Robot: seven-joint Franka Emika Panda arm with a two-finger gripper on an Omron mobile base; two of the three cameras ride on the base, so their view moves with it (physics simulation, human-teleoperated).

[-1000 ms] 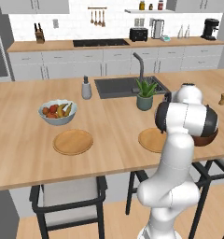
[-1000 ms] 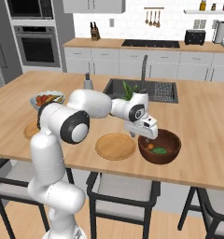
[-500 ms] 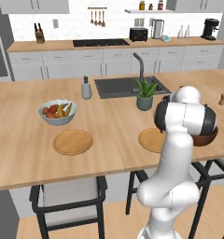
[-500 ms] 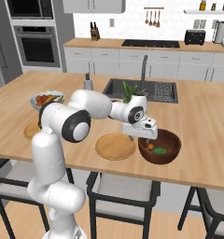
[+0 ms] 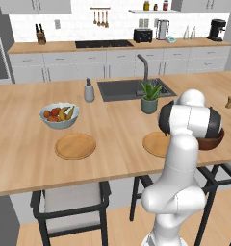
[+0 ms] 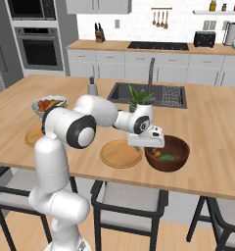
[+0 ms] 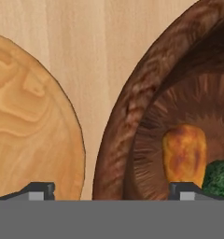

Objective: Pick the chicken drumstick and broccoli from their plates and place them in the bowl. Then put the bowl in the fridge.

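Bowl [image 6: 167, 153] on the counter's near right edge already holds drumstick [image 7: 184, 152] and broccoli [image 7: 218, 179]; the gripper [image 7: 111, 189], released wide astride its left rim, could tip it off if it clamps off-centre.

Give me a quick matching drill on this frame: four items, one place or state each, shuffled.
Items:
1. chicken drumstick
2. hand
3. fruit bowl
4. potted plant

Places or states:
A. beside the sink
B. open, straddling the left rim of the dark bowl
C. behind the far plate
D. in the dark bowl, next to the broccoli

Pairs: 1-D, 2-B, 3-C, 4-A
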